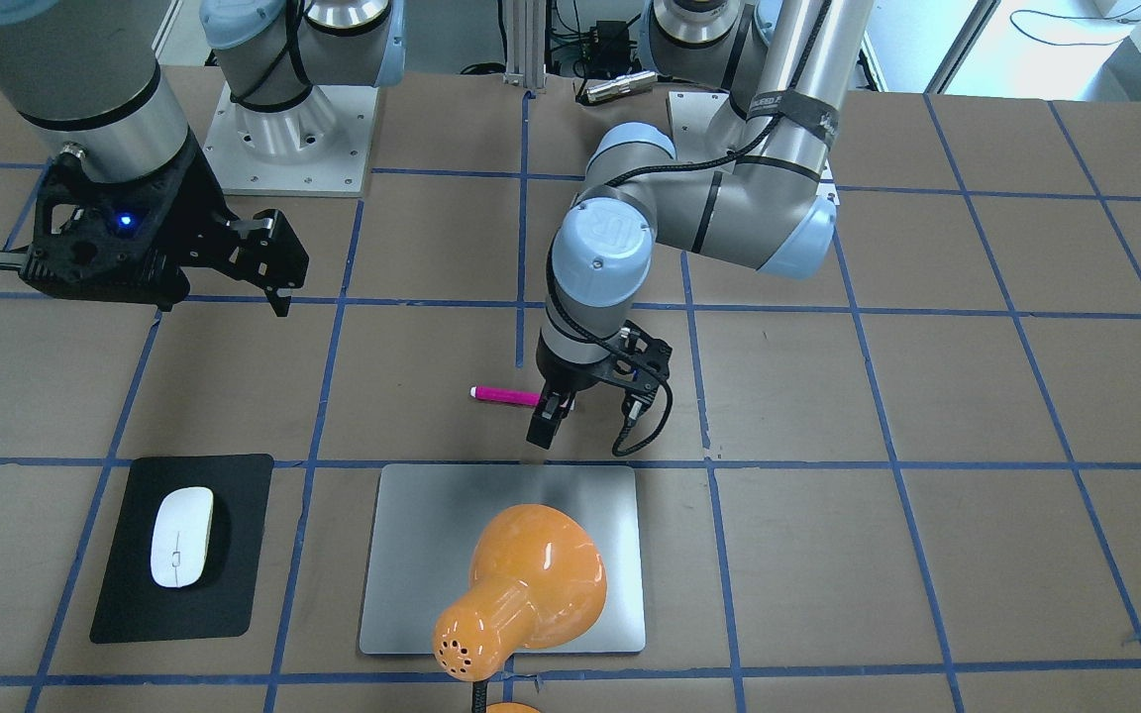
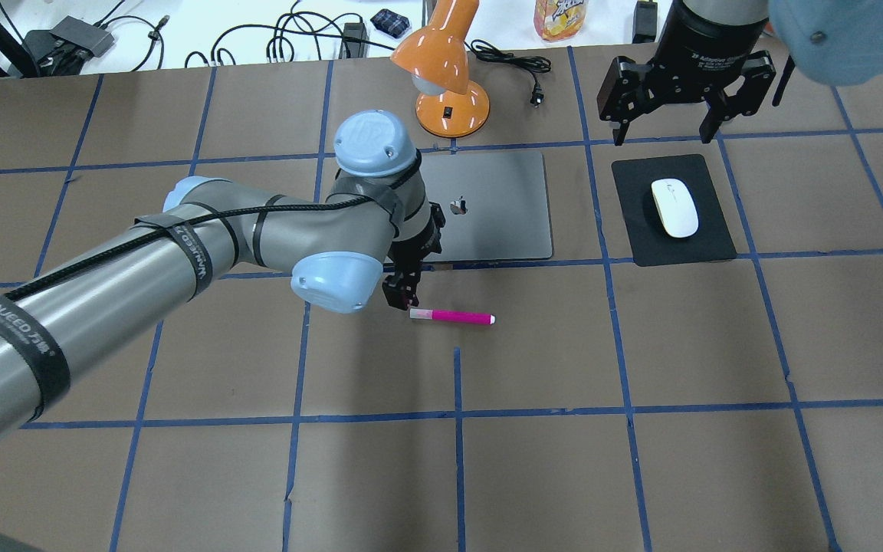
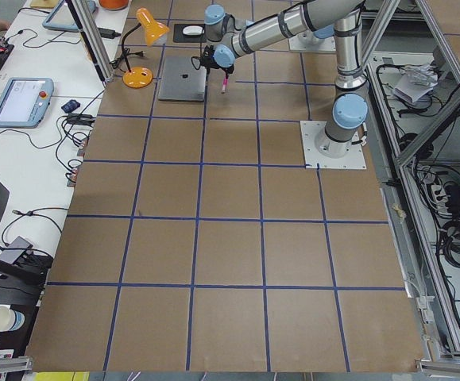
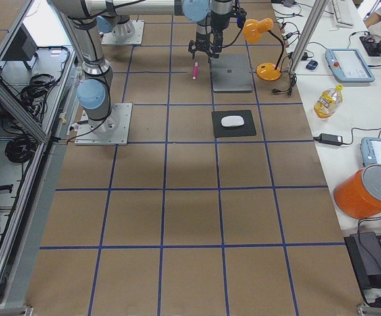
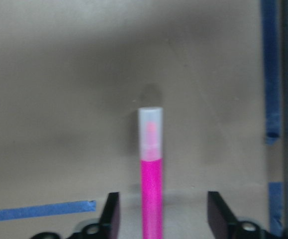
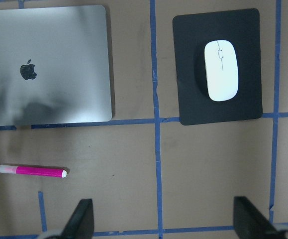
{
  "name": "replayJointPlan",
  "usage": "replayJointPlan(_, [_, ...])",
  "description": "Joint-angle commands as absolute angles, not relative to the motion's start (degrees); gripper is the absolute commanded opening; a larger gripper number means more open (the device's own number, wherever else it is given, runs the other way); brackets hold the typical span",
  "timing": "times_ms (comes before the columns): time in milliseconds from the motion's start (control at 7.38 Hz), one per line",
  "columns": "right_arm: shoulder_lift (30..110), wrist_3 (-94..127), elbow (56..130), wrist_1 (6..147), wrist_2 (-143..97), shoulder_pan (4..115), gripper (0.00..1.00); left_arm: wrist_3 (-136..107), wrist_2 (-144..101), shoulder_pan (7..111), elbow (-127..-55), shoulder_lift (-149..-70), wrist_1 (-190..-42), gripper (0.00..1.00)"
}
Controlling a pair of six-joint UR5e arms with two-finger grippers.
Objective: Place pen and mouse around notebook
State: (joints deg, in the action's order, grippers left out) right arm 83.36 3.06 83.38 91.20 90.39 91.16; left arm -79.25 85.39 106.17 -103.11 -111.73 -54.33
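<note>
The magenta pen (image 2: 453, 317) lies flat on the brown table, just on the robot's side of the silver notebook (image 2: 495, 207) and parallel to its near edge. My left gripper (image 2: 403, 295) hangs open over the pen's pale cap end. In the left wrist view the pen (image 5: 151, 169) runs between the two spread fingers (image 5: 110, 211) without touching them. The white mouse (image 2: 674, 207) rests on a black mat (image 2: 710, 245) to the right of the notebook. My right gripper (image 2: 664, 130) is open and empty, raised above the table on the robot's side of the mat.
An orange desk lamp (image 2: 449, 77) stands at the notebook's far edge, its shade reaching over the lid. Cables and a bottle (image 2: 560, 17) lie on the white bench beyond the table. Blue tape lines grid the brown surface.
</note>
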Motion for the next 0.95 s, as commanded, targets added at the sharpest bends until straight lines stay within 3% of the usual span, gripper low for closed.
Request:
replayJointPlan(0, [83.4,2.8,83.4,91.5,90.8,90.9,1.00,-57.3,85.3,100.0,-102.7,-107.2,-56.8,1.00])
replayJointPlan(406, [83.4,2.8,83.6,91.1,90.7,90.7,1.00,-27.7,86.9,91.8,-97.8,-101.9,-72.9,1.00])
replayJointPlan(812, [83.4,2.9,83.8,91.0,90.7,90.6,1.00,-6.2,90.1,84.6,-87.9,-97.8,-91.2,1.00])
